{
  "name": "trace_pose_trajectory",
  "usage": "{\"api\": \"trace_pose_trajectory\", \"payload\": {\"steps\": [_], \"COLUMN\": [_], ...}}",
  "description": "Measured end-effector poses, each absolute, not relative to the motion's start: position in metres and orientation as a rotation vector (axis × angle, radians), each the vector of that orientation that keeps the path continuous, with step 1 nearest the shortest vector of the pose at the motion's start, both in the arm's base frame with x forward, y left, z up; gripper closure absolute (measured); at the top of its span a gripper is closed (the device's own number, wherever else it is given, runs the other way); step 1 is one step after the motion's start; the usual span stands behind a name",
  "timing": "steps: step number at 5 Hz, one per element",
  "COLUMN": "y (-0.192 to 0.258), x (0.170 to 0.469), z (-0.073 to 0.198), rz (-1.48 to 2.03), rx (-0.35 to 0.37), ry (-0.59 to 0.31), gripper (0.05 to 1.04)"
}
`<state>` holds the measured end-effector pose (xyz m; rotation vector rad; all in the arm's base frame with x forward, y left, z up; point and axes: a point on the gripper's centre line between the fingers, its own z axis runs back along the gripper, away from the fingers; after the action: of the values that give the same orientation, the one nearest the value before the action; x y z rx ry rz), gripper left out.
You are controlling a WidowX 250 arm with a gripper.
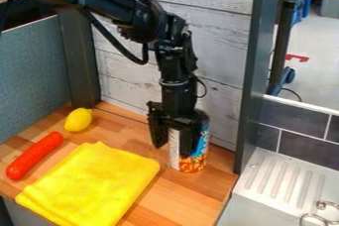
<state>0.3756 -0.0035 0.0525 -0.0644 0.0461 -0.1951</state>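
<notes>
Can (pixel 189 164), probably metal, cylindrical, printed white, blue and orange; standing upright on wooden counter (pixel 165 195), between yellow cloth (pixel 92 183) and dark post (pixel 254 71); upper part largely hidden

toy kitchen: tiled wall (pixel 303 122), ribbed drainboard (pixel 281 179)

Lemon (pixel 79 120) behind sausage (pixel 34 156); cloth (pixel 92 185) right of sausage — can (pixel 191 164) farther right.
</notes>
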Motion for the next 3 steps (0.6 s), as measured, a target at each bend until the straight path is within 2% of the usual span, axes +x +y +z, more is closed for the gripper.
{"api": "trace_pose_trajectory", "payload": {"steps": [1,3], "y": [-0.002,0.003], "x": [0.376,0.338], "z": [0.053,0.085], "rz": [-0.198,-0.141], "rx": [-0.052,-0.001], "ry": [0.042,-0.040], "gripper": [0.083,0.083]}}
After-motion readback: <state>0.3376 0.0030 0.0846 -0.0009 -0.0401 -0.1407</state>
